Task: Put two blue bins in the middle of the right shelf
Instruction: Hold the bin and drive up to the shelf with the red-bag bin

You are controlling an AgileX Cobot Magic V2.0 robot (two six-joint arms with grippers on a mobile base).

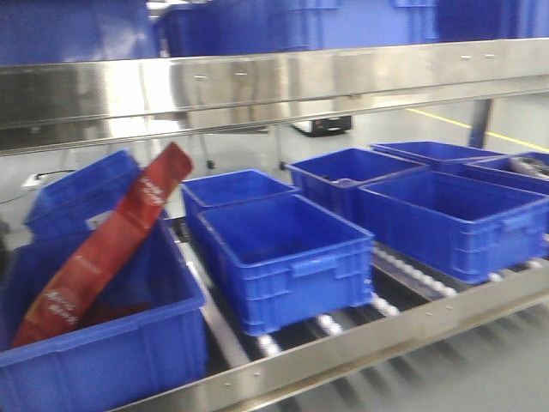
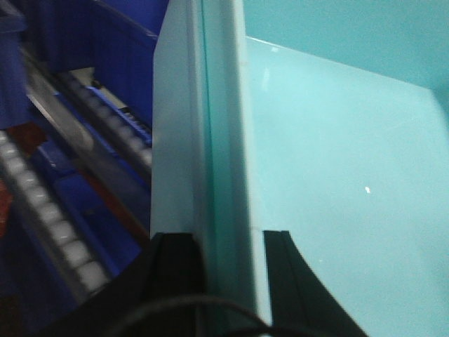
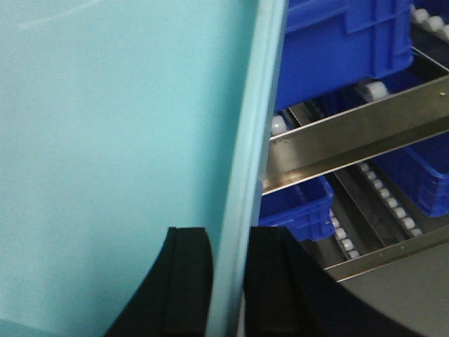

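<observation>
A pale light-blue bin [image 2: 337, 161] fills both wrist views and does not show in the front view. My left gripper [image 2: 228, 242] is shut on the bin's left side wall, one black finger [image 2: 175, 281] outside and one inside. My right gripper [image 3: 228, 242] is shut on the opposite wall of the same bin [image 3: 112, 140], with one finger [image 3: 273, 281] outside. In the front view a shelf level with a shiny steel front rail [image 1: 386, 336] and white rollers [image 1: 330, 324] lies ahead. Neither gripper appears there.
Several dark blue bins [image 1: 283, 249] stand on that level's rollers. The near-left one [image 1: 103, 352] holds a red packet [image 1: 111, 245]. A broad steel rail [image 1: 257, 86] of the level above crosses the top. More dark bins [image 3: 344, 42] and steel rails [image 3: 351, 144] show beside the held bin.
</observation>
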